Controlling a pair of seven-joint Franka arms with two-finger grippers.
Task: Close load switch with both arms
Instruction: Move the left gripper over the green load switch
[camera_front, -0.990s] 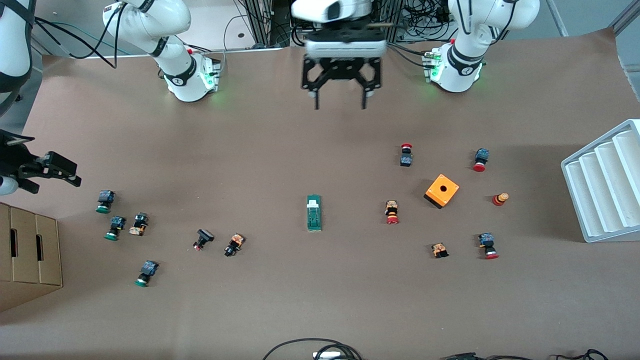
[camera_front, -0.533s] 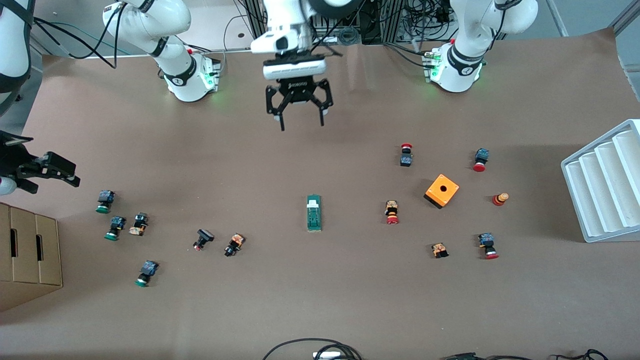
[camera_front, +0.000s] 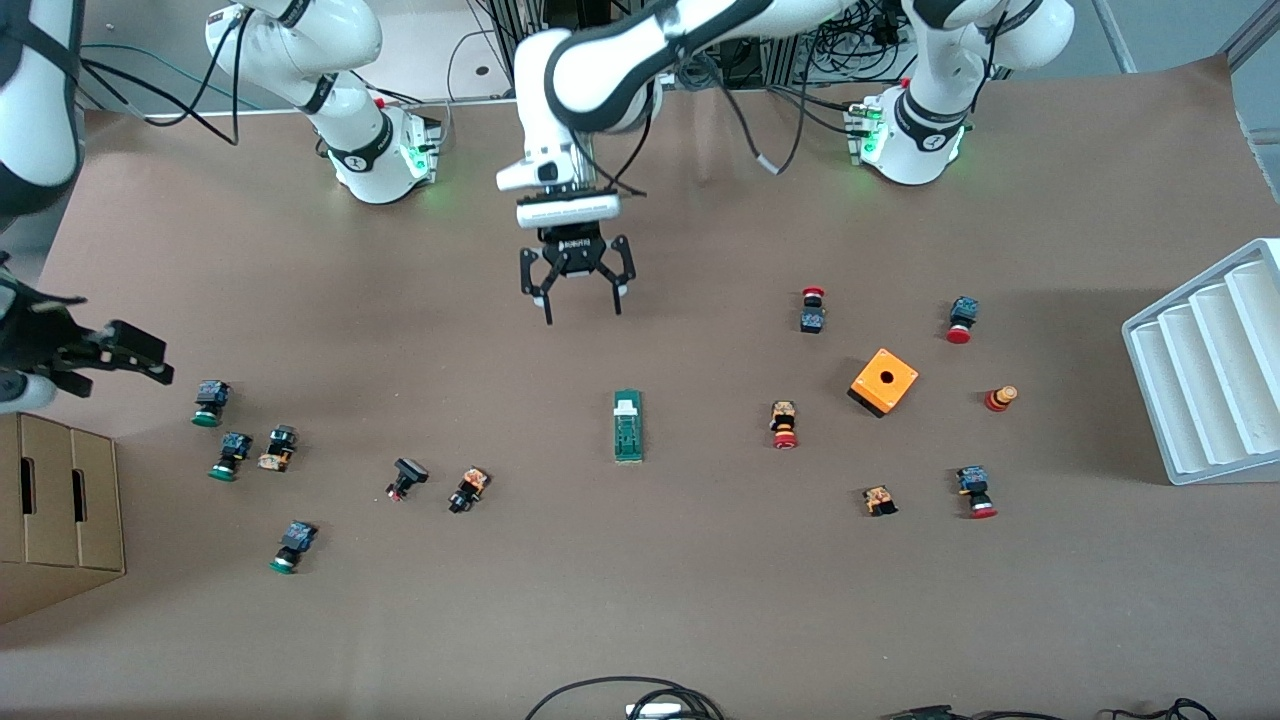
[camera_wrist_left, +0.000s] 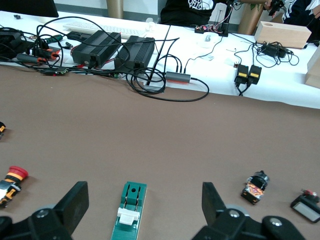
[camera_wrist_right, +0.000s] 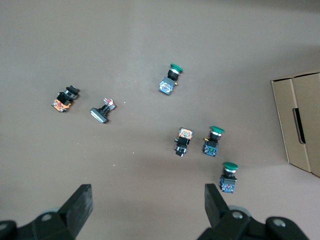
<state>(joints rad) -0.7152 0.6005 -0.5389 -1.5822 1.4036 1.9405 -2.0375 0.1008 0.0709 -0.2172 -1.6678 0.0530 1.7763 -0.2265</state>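
Observation:
The load switch (camera_front: 628, 425) is a narrow green block with a white tab, lying flat mid-table. In the left wrist view the load switch (camera_wrist_left: 129, 210) lies ahead of the jaws, closer to one finger (camera_wrist_left: 75, 200). My left gripper (camera_front: 583, 314) hangs open over bare table, between the robots' bases and the switch, touching nothing. My right gripper (camera_front: 150, 358) is open and empty at the right arm's end of the table, over the table edge beside the green-capped buttons. From its wrist, the right gripper (camera_wrist_right: 148, 205) has only bare table between its fingers.
Green-capped buttons (camera_front: 232, 455) lie scattered toward the right arm's end, beside a cardboard box (camera_front: 55, 510). Red-capped buttons (camera_front: 784, 424), an orange box with a hole (camera_front: 884, 382) and a white ribbed rack (camera_front: 1210, 360) are toward the left arm's end. Cables (camera_front: 630, 695) cross the front edge.
The left gripper has dropped from high over the back of the table and come closer to the load switch, still open. The right gripper has shifted only slightly.

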